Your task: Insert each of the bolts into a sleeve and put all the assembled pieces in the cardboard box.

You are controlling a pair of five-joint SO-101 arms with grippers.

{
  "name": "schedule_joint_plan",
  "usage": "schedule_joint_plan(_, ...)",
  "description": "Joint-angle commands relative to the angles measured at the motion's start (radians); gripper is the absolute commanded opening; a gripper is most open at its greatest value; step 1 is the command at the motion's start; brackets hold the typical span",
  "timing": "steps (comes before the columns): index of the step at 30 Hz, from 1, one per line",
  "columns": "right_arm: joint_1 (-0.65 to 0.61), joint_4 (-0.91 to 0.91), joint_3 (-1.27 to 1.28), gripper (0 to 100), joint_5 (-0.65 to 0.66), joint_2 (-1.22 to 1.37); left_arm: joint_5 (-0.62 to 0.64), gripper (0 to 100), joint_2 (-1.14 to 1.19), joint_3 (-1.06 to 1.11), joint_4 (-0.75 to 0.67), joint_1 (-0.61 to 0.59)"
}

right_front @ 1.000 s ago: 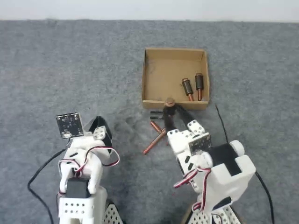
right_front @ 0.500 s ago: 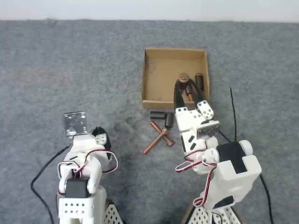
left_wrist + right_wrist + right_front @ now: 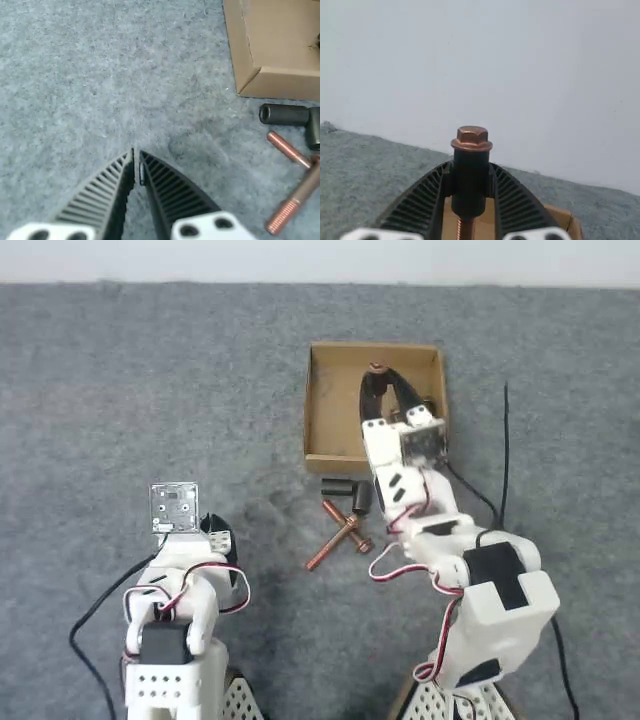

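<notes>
The right gripper point(image 3: 378, 374) is clamped on a black sleeve point(image 3: 470, 182) with a copper bolt point(image 3: 471, 138) pushed through it; the bolt's hex head sticks out beyond the fingertips and its threaded shank shows below the sleeve. From the high view this gripper hangs above the far half of the cardboard box point(image 3: 322, 348), the assembled piece between its fingers. The left gripper point(image 3: 135, 161) is pressed shut on nothing, its ribbed fingers meeting at the tips over bare grey carpet point(image 3: 150, 380), well apart from the parts.

The carpet covers the whole table. The box sits open-topped toward the far side, near a pale wall point(image 3: 520, 60). Just in front of its near wall lie two loose sleeves, one point(image 3: 338, 486) on its side and one point(image 3: 361, 497) touching its end. Just beside them, nearer the arms, two loose bolts cross each other, both about the same length.
</notes>
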Motion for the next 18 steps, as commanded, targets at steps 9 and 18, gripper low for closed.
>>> schedule_joint_plan(9, 0.048, 0.55, -0.336, 0.7, 0.014, -0.056, -0.018, 1, -0.018, -0.013, -0.005, -0.002)
schedule_joint_plan(18, 0.07, 1.156, -0.606, 0.7, 0.011, -0.051, -0.018, 1, -0.018, -0.013, -0.005, -0.002)
